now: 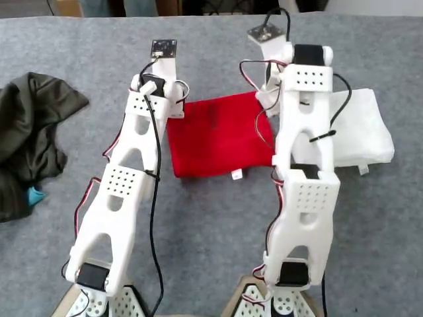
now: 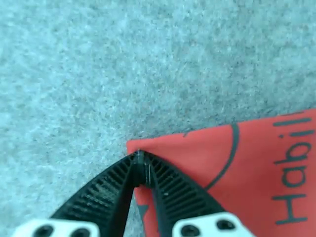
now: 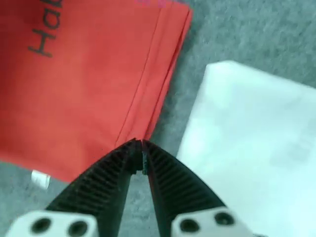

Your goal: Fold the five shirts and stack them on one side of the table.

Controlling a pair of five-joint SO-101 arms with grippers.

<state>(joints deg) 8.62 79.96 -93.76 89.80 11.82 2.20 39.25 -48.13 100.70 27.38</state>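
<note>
We record one red folded fabric shirt (image 1: 211, 135) mid-way across the grey felt table (image 1: 218, 224), a white folded shirt (image 1: 360, 132) just beside it, and a dark crumpled shirt (image 1: 30, 132) well apart. The left pincer (image 2: 139, 157) is closed at the red shirt's corner and the right pincer (image 3: 137, 144) is closed at its side edge.

Seen from above, the crumpled dark green shirt (image 1: 33, 125) runs off the picture's left edge, and a small teal thing (image 1: 33, 195) at its hem is too small to identify. The white left arm (image 1: 125, 181) covers one far corner of the folded red shirt (image 1: 211, 135). The white right arm (image 1: 307, 132) covers the red shirt's right edge and the facing side of the folded white shirt (image 1: 360, 135). The left gripper (image 2: 141, 157), jaws pressed together, sits at the red shirt's corner; whether cloth is caught between them cannot be told. The same holds for the right gripper (image 3: 138, 144) at the red shirt's edge.
</note>
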